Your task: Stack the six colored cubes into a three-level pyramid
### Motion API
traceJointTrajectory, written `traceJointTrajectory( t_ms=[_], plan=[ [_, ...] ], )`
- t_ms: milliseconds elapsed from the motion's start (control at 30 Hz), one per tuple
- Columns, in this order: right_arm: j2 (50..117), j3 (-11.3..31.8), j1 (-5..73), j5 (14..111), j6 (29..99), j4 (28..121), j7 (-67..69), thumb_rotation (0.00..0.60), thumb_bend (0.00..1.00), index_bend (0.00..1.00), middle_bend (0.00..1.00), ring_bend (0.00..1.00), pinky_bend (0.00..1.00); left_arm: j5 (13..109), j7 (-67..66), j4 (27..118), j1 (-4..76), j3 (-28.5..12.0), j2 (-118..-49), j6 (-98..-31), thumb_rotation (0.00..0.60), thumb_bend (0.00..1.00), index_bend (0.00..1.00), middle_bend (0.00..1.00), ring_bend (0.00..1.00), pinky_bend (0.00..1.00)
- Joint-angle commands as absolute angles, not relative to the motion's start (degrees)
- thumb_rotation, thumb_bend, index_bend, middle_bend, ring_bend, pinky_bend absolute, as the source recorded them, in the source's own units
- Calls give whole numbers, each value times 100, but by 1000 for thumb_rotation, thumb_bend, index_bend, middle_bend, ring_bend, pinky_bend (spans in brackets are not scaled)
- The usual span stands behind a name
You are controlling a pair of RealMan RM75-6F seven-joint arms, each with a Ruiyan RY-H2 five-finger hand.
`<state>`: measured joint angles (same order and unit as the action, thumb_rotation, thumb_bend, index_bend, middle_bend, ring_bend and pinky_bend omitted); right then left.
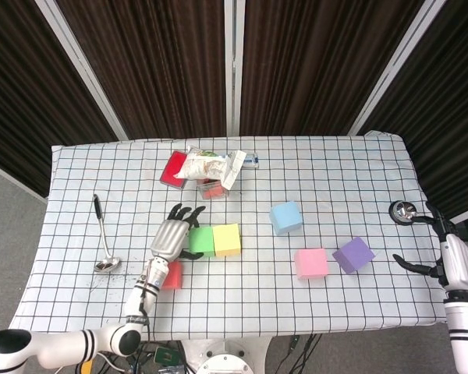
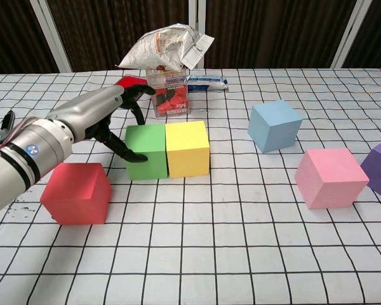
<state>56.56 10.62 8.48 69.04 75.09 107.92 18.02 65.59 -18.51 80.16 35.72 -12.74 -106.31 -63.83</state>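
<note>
Left hand nudged green cube flush against yellow to form the base row

Left hand (image 2: 92,121) held the green cube, fingers spread, thumb and fingertips (image 1: 189,212) touching it; that cube sat right at the hand, touching the yellow cube (image 2: 187,148) just beyond it. Red cube (image 2: 76,193) lay near the wrist, apart. Blue cube (image 2: 275,125), pink cube (image 2: 330,177), purple cube (image 1: 353,254) sat well away, toward the right hand (image 1: 451,261), which idled open. To do it well: push low and square, keep faces aligned, lift off without dragging.
</note>
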Motion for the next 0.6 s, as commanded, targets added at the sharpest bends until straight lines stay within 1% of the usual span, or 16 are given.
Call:
traceJointTrajectory(
  t_ms=[33,467,600],
  plan=[
    [5663,1070,850,6888,7486,10772,1816,600,56,0,252,54,0,6560,-1843,8011,3585,-1281,-10642,-6378,600,92,106,515,133,42],
    [5688,1092,807,6890,7461,10683,1879,600,57,0,252,54,0,6526,-1834,7983,3637,-1300,-10693,-6351,600,93,105,515,133,42],
    [5708,1095,810,6899,7447,10680,1862,600,57,0,252,54,0,6525,-1790,7998,3636,-1296,-10665,-6330,600,93,103,498,133,41]
  ],
)
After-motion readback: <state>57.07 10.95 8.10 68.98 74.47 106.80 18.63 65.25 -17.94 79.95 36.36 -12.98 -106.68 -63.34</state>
